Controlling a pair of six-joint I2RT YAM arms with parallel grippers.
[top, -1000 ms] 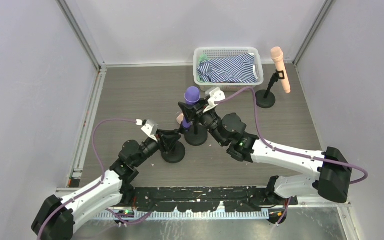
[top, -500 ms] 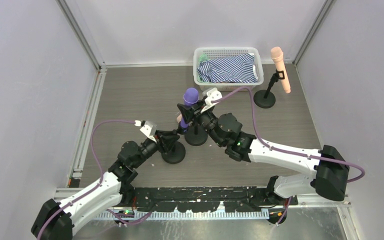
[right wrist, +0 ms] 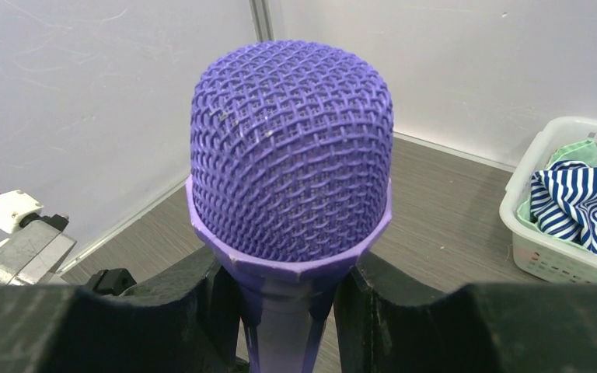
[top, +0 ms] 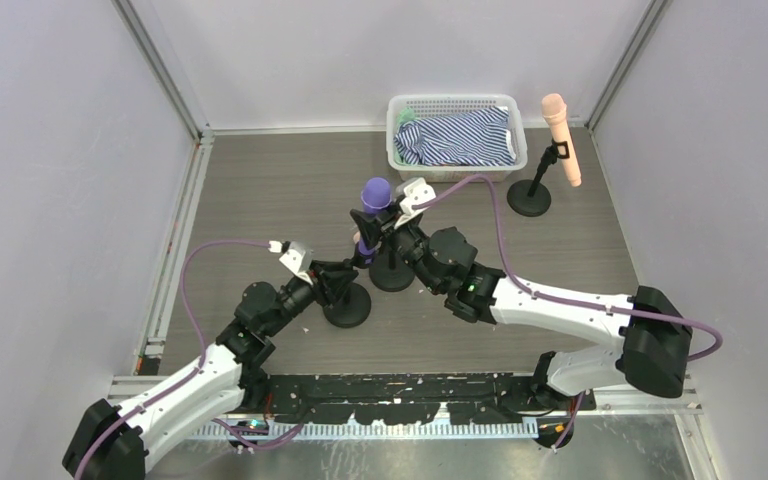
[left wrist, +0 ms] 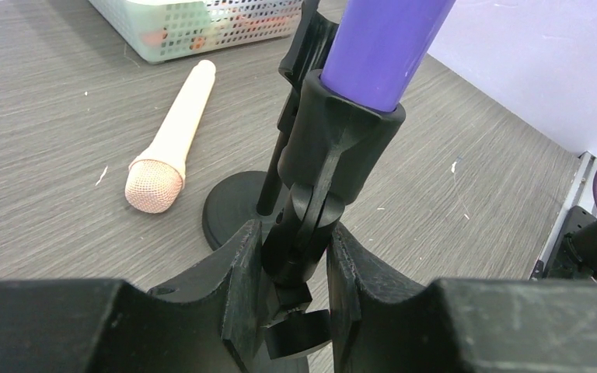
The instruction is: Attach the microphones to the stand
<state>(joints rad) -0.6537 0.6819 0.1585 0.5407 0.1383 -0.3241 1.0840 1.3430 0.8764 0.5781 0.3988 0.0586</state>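
The purple microphone (top: pixel 375 195) stands tilted, its mesh head (right wrist: pixel 291 148) filling the right wrist view. My right gripper (right wrist: pixel 288 311) is shut on its handle just under the head; it also shows in the top view (top: pixel 386 230). The handle's lower end (left wrist: pixel 385 47) sits in the black clip (left wrist: pixel 342 132) of the near stand (top: pixel 347 305). My left gripper (left wrist: pixel 291 245) is shut on that stand's swivel joint below the clip; it also shows in the top view (top: pixel 337 281). One peach microphone (left wrist: pixel 172 140) lies flat on the table. The other (top: pixel 560 140) sits in the far right stand (top: pixel 531 200).
A second black stand (top: pixel 392 272) with an empty clip stands just behind the near one, its base (left wrist: pixel 229 210) next to the lying microphone. A white basket (top: pixel 457 130) with striped cloth stands at the back. Grey walls close in both sides.
My right gripper has lowered the purple microphone a little toward the near stand. My left gripper has kept hold of the stand's joint.
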